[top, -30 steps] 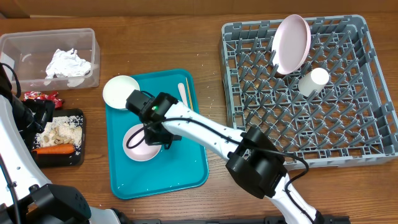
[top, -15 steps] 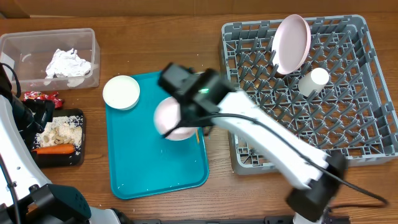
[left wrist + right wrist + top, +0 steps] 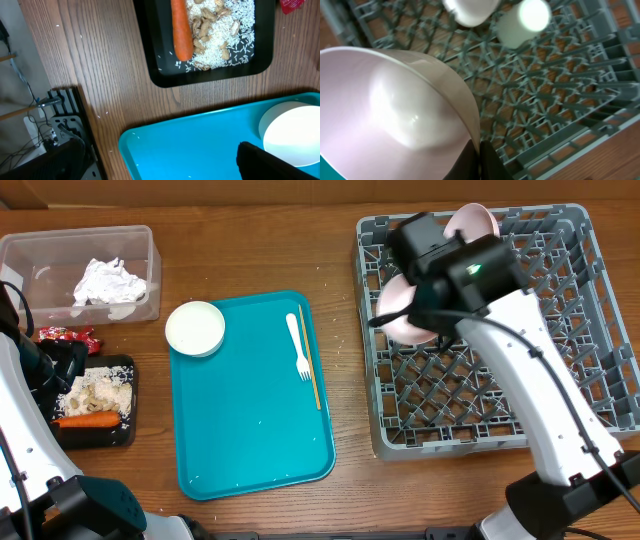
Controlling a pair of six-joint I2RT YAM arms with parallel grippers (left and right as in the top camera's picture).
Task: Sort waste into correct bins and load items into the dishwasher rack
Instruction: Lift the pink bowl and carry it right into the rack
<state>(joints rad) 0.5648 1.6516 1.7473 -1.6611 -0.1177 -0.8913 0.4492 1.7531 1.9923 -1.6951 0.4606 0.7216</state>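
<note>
The right gripper (image 3: 481, 159), clenched on the rim of the pink bowl (image 3: 395, 105), holds it tilted directly above the rack (image 3: 560, 115), and will probably carry it further right before the drop.

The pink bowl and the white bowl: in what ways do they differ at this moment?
Colour: the pink bowl is pale pink, the white bowl plain white. Place: the pink bowl is over the dishwasher rack, the white bowl rests on the teal tray's far left corner. Pose: the pink bowl is tilted, its rim pinched by the right gripper; the white bowl lies flat, untouched. Both are small and round.
</note>
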